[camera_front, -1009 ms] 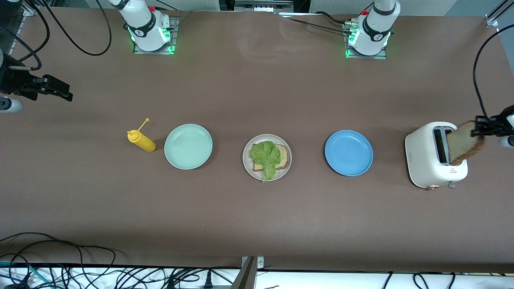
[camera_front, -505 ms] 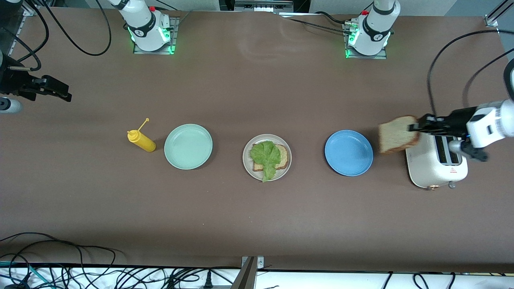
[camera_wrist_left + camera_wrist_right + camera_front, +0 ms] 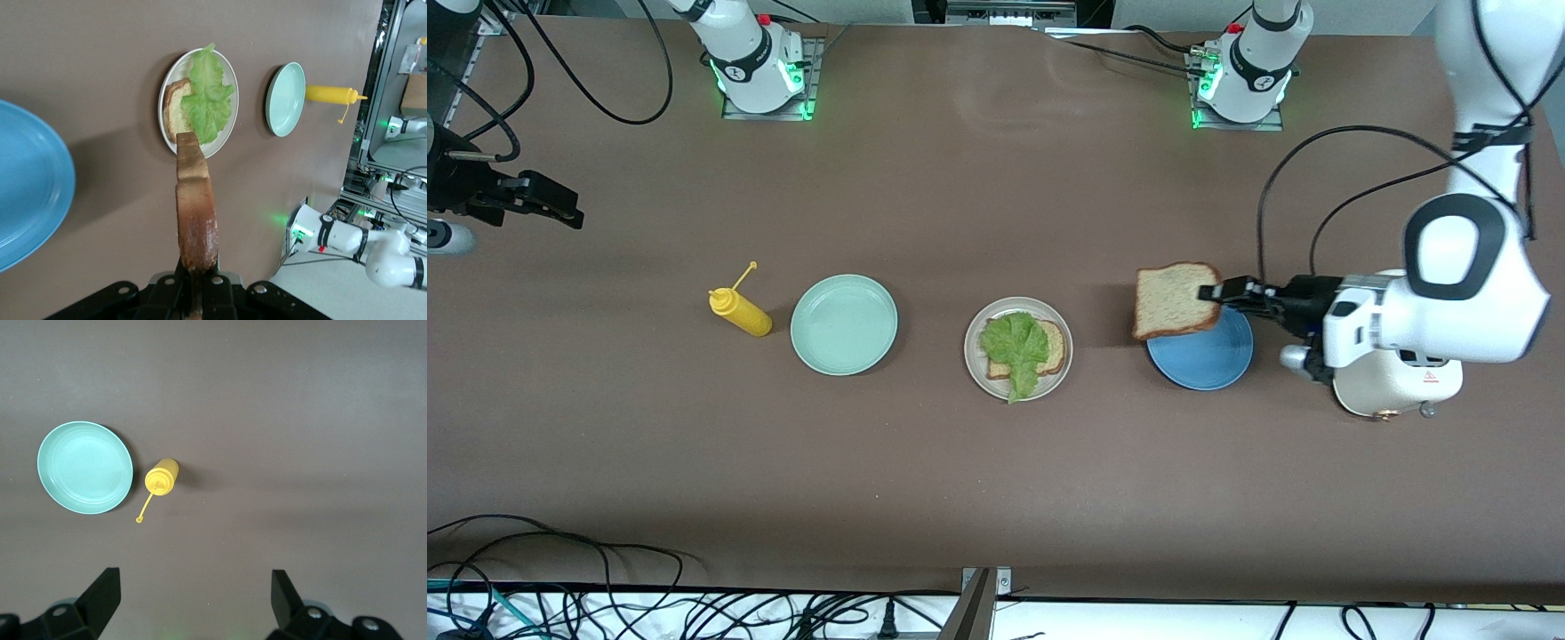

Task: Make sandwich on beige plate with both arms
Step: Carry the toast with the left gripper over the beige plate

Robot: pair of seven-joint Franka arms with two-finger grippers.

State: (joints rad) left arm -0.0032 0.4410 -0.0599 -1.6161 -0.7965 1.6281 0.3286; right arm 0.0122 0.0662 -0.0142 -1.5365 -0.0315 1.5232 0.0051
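Left gripper (image 3: 1213, 292) clamps a speckled tan bread slice (image 3: 1172, 300) over the partly hidden round blue plate (image 3: 1205, 360); right gripper (image 3: 193, 595), jaws spread, waits.

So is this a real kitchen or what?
Probably a robot lab, not a kitchen: a long brown table with two arm bases bolted on, loose cables along its edge, and a toaster and plates laid out in a row for practice.

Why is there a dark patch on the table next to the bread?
Front view: that is the shadow of the bread slice, held up in the air over the blue plate by the left pincer. Left wrist view: the slice looks big and a bit soft-edged because it is so close.
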